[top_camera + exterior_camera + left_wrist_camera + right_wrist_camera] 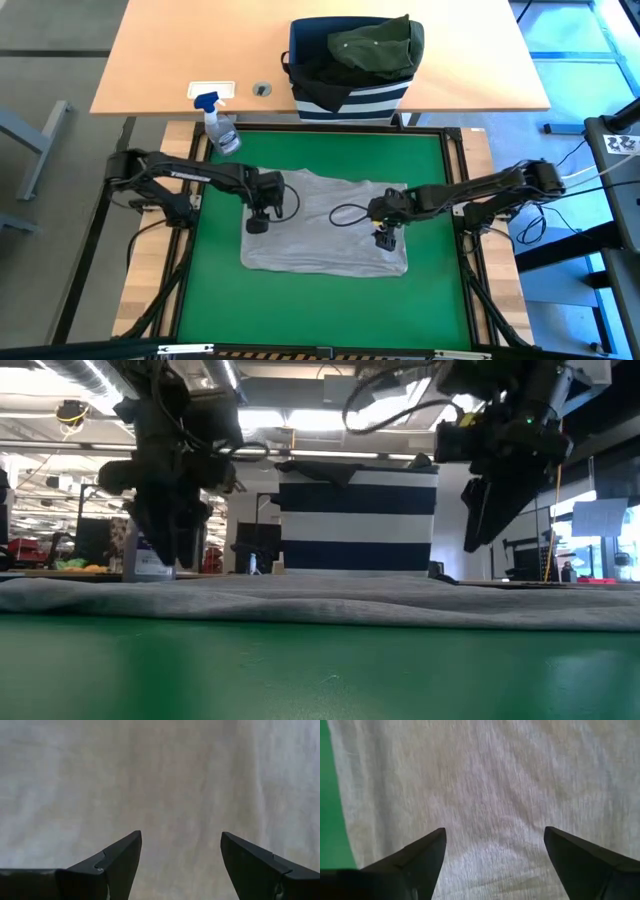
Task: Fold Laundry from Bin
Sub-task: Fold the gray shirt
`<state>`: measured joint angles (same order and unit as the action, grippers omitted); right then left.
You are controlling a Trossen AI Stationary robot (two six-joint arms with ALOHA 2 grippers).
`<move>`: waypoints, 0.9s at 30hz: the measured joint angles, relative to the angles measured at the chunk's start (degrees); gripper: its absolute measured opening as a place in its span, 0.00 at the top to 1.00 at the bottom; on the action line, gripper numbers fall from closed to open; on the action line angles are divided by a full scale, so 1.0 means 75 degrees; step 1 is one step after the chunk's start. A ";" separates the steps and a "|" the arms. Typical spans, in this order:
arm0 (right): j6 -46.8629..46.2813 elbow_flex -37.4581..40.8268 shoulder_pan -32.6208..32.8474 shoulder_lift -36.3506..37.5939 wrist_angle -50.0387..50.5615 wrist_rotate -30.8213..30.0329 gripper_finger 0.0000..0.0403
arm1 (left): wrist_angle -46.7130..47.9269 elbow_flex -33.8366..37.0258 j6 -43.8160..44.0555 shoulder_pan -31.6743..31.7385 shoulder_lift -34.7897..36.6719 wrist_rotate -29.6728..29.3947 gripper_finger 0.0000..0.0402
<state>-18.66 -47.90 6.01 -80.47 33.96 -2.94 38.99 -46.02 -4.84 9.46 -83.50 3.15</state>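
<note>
A light grey garment lies spread flat on the green mat; in the low view it is a low ridge. My left gripper hangs open just above its left part, fingers pointing down. My right gripper hangs open above its right part, near the right edge. In the low view both grippers stand clear of the cloth. The striped navy bin stands on the wooden table beyond the mat, with a dark olive garment and black cloth in it.
A clear spray bottle with a blue nozzle lies at the mat's far left corner. The wooden table runs along the far side. Bare green mat lies in front of the garment and on both sides. A black frame rims the mat.
</note>
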 joint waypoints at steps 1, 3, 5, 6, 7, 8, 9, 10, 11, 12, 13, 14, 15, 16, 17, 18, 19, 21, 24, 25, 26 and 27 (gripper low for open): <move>-0.0032 0.0000 -0.0002 -0.0064 -0.0027 0.0002 0.16 | 0.0005 0.0000 0.0000 -0.0092 -0.0080 0.0075 0.33; -0.0054 0.0000 -0.0005 -0.0156 -0.0027 0.0003 0.16 | 0.0014 0.0000 -0.0008 -0.0287 -0.0232 0.0130 0.33; -0.0054 0.0000 -0.0005 -0.0239 -0.0064 0.0006 0.16 | -0.0001 0.0000 -0.0087 -0.0452 -0.0370 0.0013 0.33; -0.0054 0.0000 -0.0005 -0.0272 -0.0059 0.0006 0.16 | -0.0001 0.0000 -0.0101 -0.0512 -0.0449 -0.0147 0.33; -0.0051 0.0000 -0.0005 -0.0304 -0.0053 0.0010 0.16 | -0.0011 0.0000 -0.0113 -0.0571 -0.0528 -0.0333 0.33; -0.0054 0.0000 -0.0005 -0.0323 -0.0069 0.0012 0.16 | -0.0008 0.0000 -0.0112 -0.0614 -0.0606 -0.0615 0.33; -0.0051 0.0000 -0.0005 -0.0332 -0.0064 0.0012 0.16 | 0.0010 0.0000 -0.0080 -0.0645 -0.0669 -0.0950 0.33; -0.0052 0.0000 -0.0005 -0.0332 -0.0062 0.0013 0.16 | 0.0020 0.0000 -0.0058 -0.0669 -0.0710 -0.1178 0.33; -0.0052 0.0000 -0.0005 -0.0332 -0.0076 0.0015 0.16 | 0.0026 0.0000 -0.0056 -0.0674 -0.0718 -0.1290 0.33; -0.0054 0.0000 -0.0005 -0.0332 -0.0083 0.0026 0.16 | 0.0033 0.0000 -0.0045 -0.0668 -0.0716 -0.1281 0.33; -0.0059 0.0000 -0.0005 -0.0332 -0.0083 0.0081 0.16 | 0.0086 -0.0005 -0.0008 -0.0665 -0.0679 -0.1174 0.33; -0.0069 0.0000 -0.0005 -0.0332 -0.0083 0.0140 0.16 | 0.0184 -0.0036 0.0030 -0.0662 -0.0636 -0.1012 0.33; -0.0075 0.0000 -0.0005 -0.0332 -0.0077 0.0192 0.16 | 0.0233 -0.0090 0.0093 -0.0664 -0.0577 -0.0869 0.33; -0.0077 0.0000 -0.0005 -0.0332 -0.0074 0.0253 0.16 | 0.0234 -0.0153 0.0174 -0.0661 -0.0513 -0.0752 0.33; -0.0077 0.0000 -0.0005 -0.0332 -0.0075 0.0291 0.16 | 0.0246 -0.0201 0.0201 -0.0640 -0.0444 -0.0667 0.33; -0.0078 0.0000 -0.0005 -0.0332 -0.0076 0.0314 0.16 | 0.0288 -0.0229 0.0211 -0.0605 -0.0389 -0.0596 0.33; -0.0079 0.0000 -0.0005 -0.0332 -0.0084 0.0329 0.16 | 0.0302 -0.0230 0.0222 -0.0551 -0.0361 -0.0571 0.33; -0.0078 0.0000 -0.0005 -0.0332 -0.0098 0.0332 0.16 | 0.0266 -0.0208 0.0227 -0.0388 -0.0362 -0.0535 0.33; -0.0078 0.0000 -0.0005 -0.0332 -0.0126 0.0332 0.16 | -0.0023 0.0110 0.0108 -0.0121 -0.0359 -0.0490 0.33; -0.0078 0.0000 -0.0005 -0.0332 -0.0126 0.0329 0.16 | -0.0195 0.0275 0.0035 -0.0043 -0.0366 -0.0436 0.33; -0.0078 0.0000 -0.0005 -0.0332 -0.0123 0.0330 0.16 | -0.0334 0.0440 -0.0003 0.0025 -0.0368 -0.0350 0.33; -0.0078 0.0000 -0.0005 -0.0332 -0.0125 0.0329 0.16 | -0.0458 0.0598 -0.0016 0.0073 -0.0367 -0.0248 0.33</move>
<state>-19.25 -47.90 5.98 -82.96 33.02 -0.47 35.55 -41.54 -4.96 10.01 -86.25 1.29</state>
